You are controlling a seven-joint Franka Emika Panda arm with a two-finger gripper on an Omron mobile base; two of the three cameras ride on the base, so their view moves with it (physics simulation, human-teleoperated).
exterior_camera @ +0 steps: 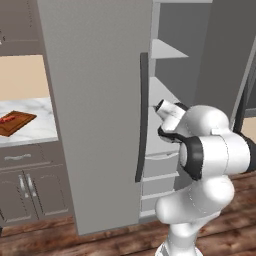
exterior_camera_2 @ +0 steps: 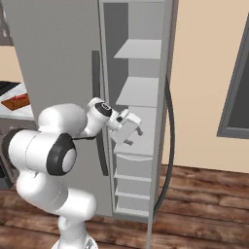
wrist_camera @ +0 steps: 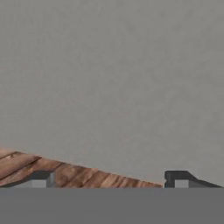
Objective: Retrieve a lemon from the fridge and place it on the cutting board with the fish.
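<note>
The grey fridge [exterior_camera: 95,100] [exterior_camera_2: 53,48] has its left door closed and its right door swung open, baring white shelves [exterior_camera_2: 138,92] and drawers. My gripper [exterior_camera_2: 130,132] [wrist_camera: 109,179] is at the opening at middle-shelf height, open, with nothing between its widely spread fingertips [wrist_camera: 177,177]. In the hand view they face a plain grey surface with wooden floor below. The lemon is hidden. The reddish-brown cutting board [exterior_camera: 15,124] [exterior_camera_2: 17,102] lies on the marble counter far to the left, with the red fish [exterior_camera: 7,119] on it.
A long dark handle [exterior_camera: 142,117] [exterior_camera_2: 97,97] runs down the closed door right beside my hand. The open door [exterior_camera_2: 163,121] stands edge-on at the right. Grey cabinets [exterior_camera: 25,185] sit under the counter. A dark window [exterior_camera_2: 238,97] is on the right wall.
</note>
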